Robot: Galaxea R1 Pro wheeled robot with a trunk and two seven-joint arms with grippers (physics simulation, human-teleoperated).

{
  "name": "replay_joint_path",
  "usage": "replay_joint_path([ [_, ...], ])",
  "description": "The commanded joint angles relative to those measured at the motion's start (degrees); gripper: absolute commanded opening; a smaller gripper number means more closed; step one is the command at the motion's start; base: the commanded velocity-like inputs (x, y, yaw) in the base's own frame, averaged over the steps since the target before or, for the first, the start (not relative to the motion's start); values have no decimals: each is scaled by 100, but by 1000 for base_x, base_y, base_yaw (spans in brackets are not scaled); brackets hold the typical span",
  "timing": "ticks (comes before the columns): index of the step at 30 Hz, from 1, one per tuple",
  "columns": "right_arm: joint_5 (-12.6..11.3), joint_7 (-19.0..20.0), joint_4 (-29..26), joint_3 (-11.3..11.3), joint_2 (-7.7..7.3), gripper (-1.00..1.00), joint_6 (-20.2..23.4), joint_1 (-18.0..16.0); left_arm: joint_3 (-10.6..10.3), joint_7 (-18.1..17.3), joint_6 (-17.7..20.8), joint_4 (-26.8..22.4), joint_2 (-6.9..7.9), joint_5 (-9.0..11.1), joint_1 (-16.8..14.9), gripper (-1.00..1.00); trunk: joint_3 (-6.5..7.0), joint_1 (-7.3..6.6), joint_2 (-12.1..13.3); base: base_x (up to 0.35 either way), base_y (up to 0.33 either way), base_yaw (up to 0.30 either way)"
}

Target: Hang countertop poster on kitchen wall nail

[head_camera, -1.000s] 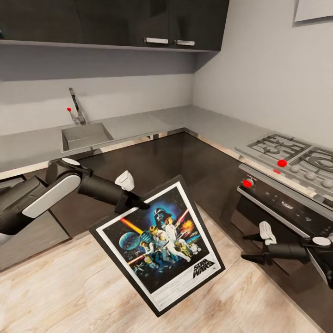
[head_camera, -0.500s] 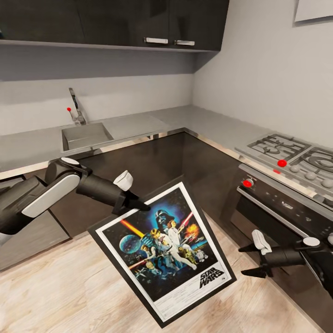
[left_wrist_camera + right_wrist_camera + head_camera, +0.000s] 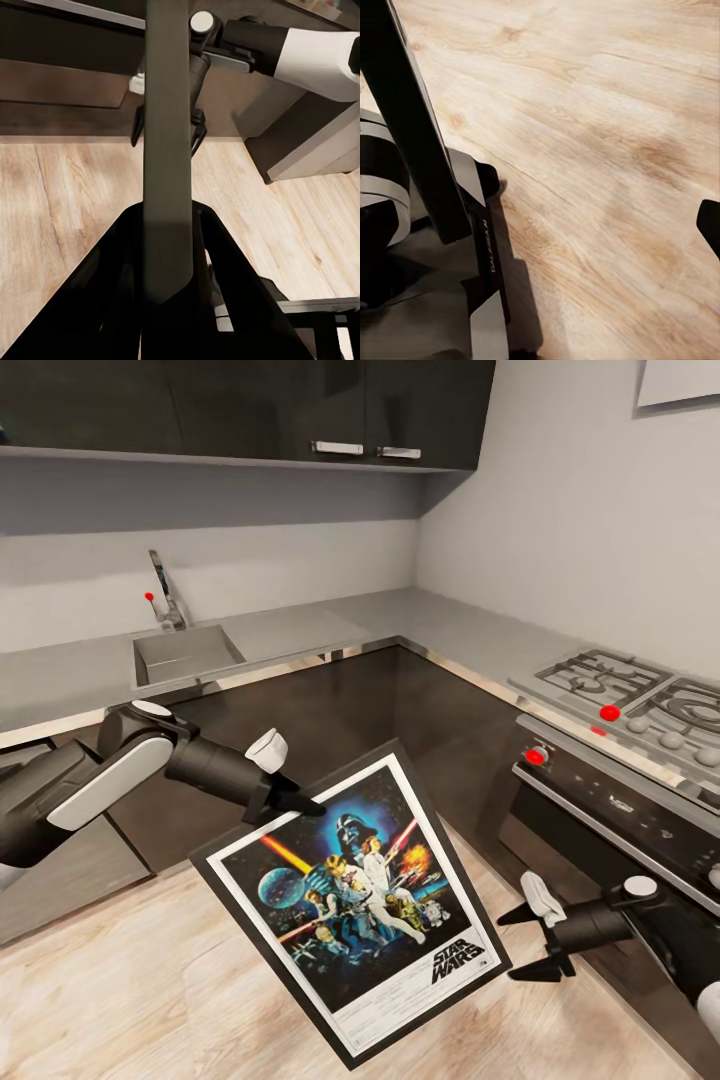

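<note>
Pale grey walls (image 3: 560,510) met in the far corner, with dark upper cabinets (image 3: 300,405) hung along the far one. Below ran dark cabinet fronts (image 3: 400,710) and, at the right, an oven (image 3: 610,820) under a gas hob (image 3: 640,695). A sink (image 3: 185,652) with a tap (image 3: 165,592) sat far left. The floor (image 3: 150,980) was light wood planks.

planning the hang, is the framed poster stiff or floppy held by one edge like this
Probably stiff: the poster stays flat while the left gripper pinches only its top edge. It hangs tilted, so it may swing or pivot. The frame looks thin in the left wrist view, likely light.
</note>
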Motion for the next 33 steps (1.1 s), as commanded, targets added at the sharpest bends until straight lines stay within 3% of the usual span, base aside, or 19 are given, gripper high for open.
replay_joint_path([
  [1,8,11,-5,20,1,100,12,-4,-7,5,14,-1,3,13,-10,-100,-5,0,-3,0,0,0],
  [19,19,11,-4,54,178,100,-13,1,6,5,14,-1,3,13,-8,-100,-5,0,-3,0,0,0],
  [26,24,7,-7,229,235,100,-14,1,11,5,14,-1,3,13,-9,-100,-5,0,-3,0,0,0],
  [33,24,8,-12,248,249,100,-14,1,26,5,14,-1,3,13,-10,-100,-5,0,-3,0,0,0],
])
